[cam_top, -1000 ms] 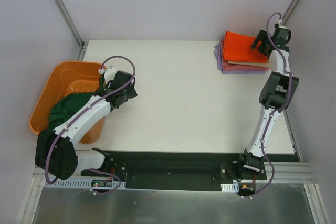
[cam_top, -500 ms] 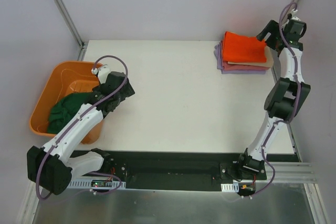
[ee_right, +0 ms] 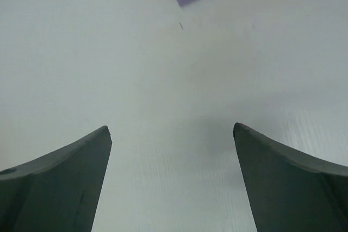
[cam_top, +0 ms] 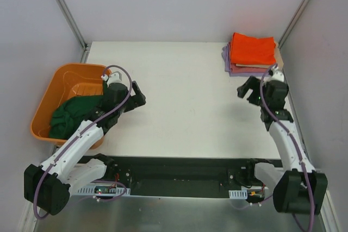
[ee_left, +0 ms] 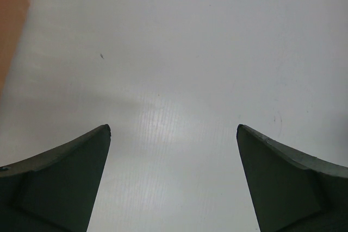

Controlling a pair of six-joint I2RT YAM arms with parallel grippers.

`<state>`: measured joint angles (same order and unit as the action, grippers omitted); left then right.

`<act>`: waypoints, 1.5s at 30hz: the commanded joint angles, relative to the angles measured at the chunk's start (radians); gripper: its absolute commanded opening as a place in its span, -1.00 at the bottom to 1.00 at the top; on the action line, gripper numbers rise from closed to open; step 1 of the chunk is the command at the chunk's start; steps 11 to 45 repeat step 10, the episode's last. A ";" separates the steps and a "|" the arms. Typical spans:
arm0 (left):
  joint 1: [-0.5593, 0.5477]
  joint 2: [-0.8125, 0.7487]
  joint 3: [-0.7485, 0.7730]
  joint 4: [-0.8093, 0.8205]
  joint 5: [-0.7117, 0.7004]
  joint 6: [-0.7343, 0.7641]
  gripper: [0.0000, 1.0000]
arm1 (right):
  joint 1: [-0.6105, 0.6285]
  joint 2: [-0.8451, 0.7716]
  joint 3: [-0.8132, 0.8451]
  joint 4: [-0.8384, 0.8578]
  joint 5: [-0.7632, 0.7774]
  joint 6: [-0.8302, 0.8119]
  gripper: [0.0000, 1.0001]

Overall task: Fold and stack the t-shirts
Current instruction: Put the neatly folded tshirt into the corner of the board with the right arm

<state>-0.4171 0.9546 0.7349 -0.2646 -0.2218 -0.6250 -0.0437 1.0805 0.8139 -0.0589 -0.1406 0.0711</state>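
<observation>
We see the left end effector [ee_left: 174, 129] and right end effector [ee_right: 171, 127] spread apart, empty. A dark green cloth t-shirt [cam_top: 70, 113] sits in the orange plastic tub [cam_top: 46, 99].

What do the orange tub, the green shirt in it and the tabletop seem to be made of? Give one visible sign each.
Tub: probably rigid plastic, smooth with a sheen; its walls and rim keep a moulded shape.
Green shirt: soft matte cloth; it slumps in rumpled folds.
Tabletop: hard white board, perhaps plastic or laminate; flat, faintly glossy, with fine ribbed lines.
</observation>
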 commanded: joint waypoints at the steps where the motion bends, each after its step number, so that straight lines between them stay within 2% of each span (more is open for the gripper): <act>1: 0.008 -0.028 -0.023 0.091 0.053 0.039 0.98 | 0.010 -0.187 -0.229 0.157 0.047 0.082 0.92; 5: 0.008 -0.031 -0.032 0.096 0.050 0.038 0.98 | 0.010 -0.293 -0.343 0.162 0.003 0.065 0.91; 10: 0.008 -0.053 -0.038 0.094 0.036 0.036 0.98 | 0.010 -0.395 -0.412 0.171 0.074 0.076 0.92; 45: 0.008 -0.053 -0.038 0.094 0.036 0.036 0.98 | 0.010 -0.395 -0.412 0.171 0.074 0.076 0.92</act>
